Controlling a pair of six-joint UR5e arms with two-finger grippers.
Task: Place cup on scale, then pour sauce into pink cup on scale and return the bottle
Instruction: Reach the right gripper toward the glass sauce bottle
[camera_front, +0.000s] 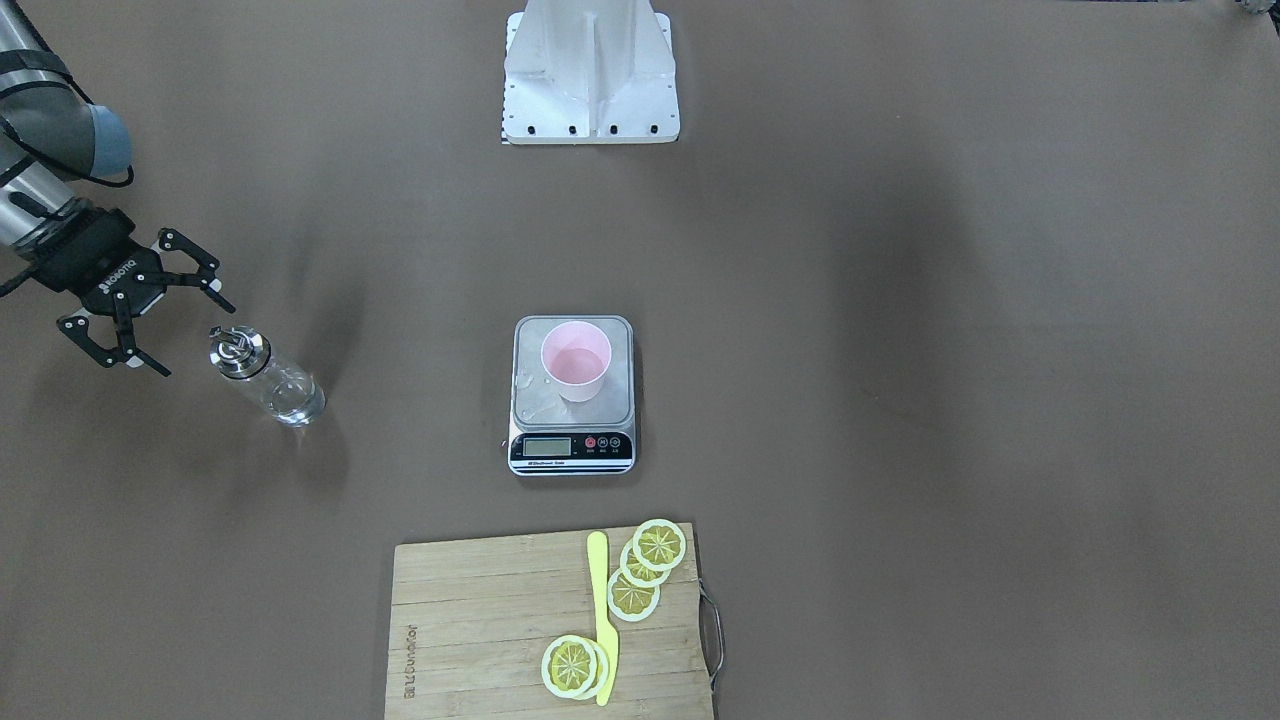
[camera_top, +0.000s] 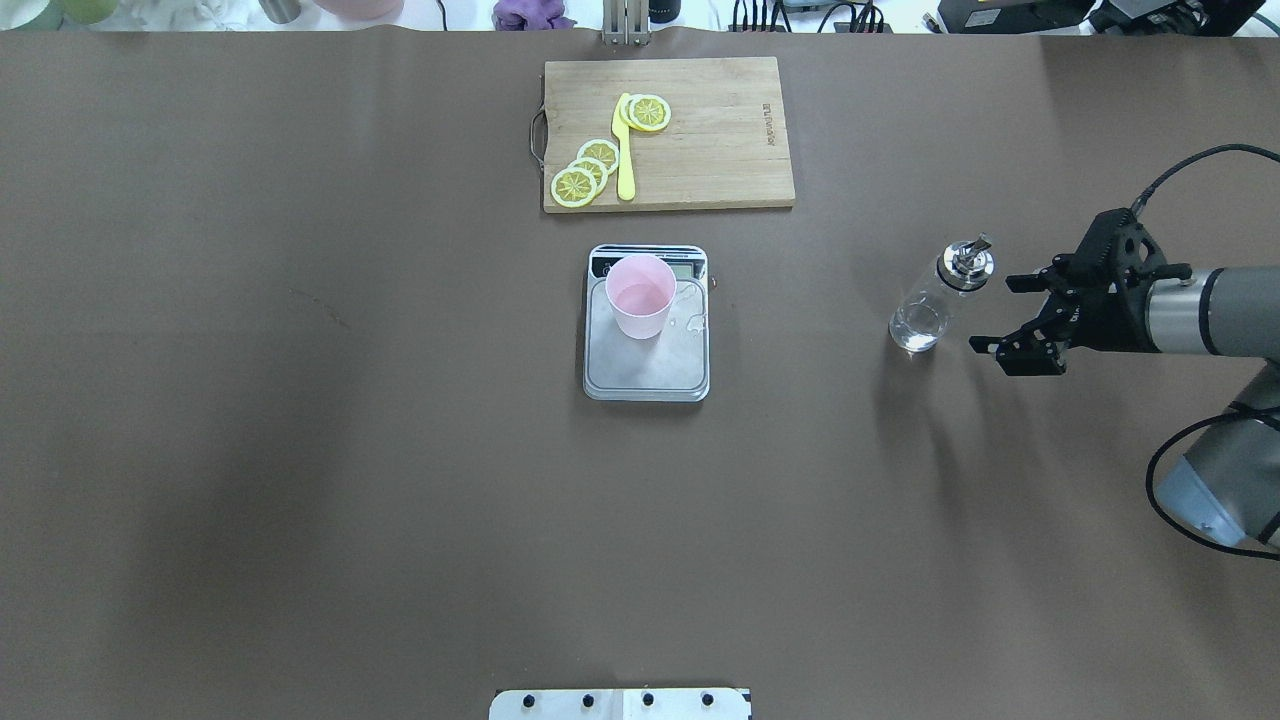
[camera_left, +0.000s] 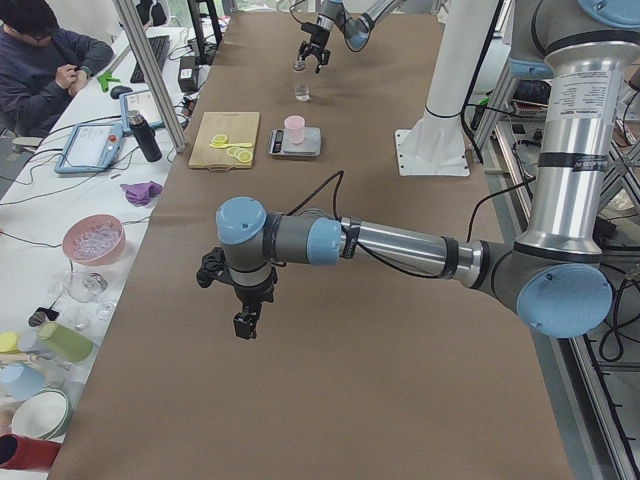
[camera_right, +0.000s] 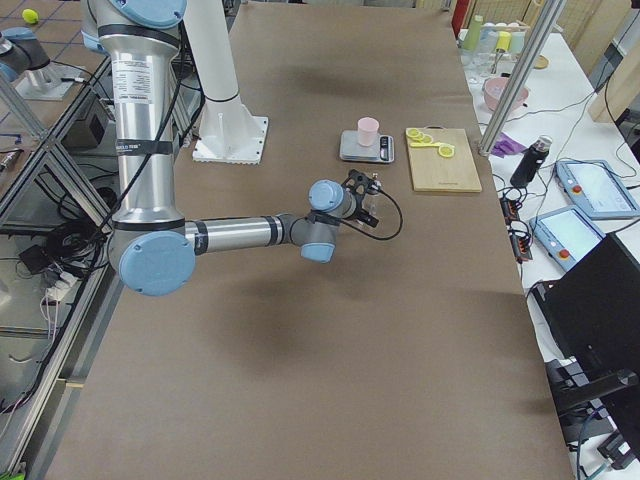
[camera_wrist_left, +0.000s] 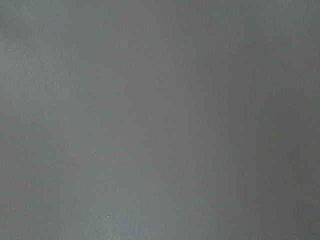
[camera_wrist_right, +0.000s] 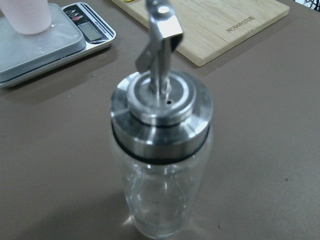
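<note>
The pale pink cup (camera_front: 576, 360) stands upright on the scale (camera_front: 573, 447) at the table's middle; both also show in the overhead view, cup (camera_top: 640, 295) on the scale (camera_top: 645, 372). A few clear droplets lie on the platform. The glass bottle (camera_top: 935, 300) with a metal cap and spout stands upright on the table, clear sauce low inside. My right gripper (camera_top: 996, 315) is open and empty just beside the bottle, apart from it; its wrist view shows the bottle (camera_wrist_right: 160, 150) close up. My left gripper (camera_left: 245, 305) hangs over bare table far from them; it is empty, but I cannot tell whether it is open or closed.
A wooden cutting board (camera_top: 720, 150) with lemon slices (camera_top: 585, 172) and a yellow knife (camera_top: 625, 150) lies beyond the scale. The robot's white base mount (camera_front: 590, 75) is at the near edge. An operator sits at a side desk (camera_left: 45, 60).
</note>
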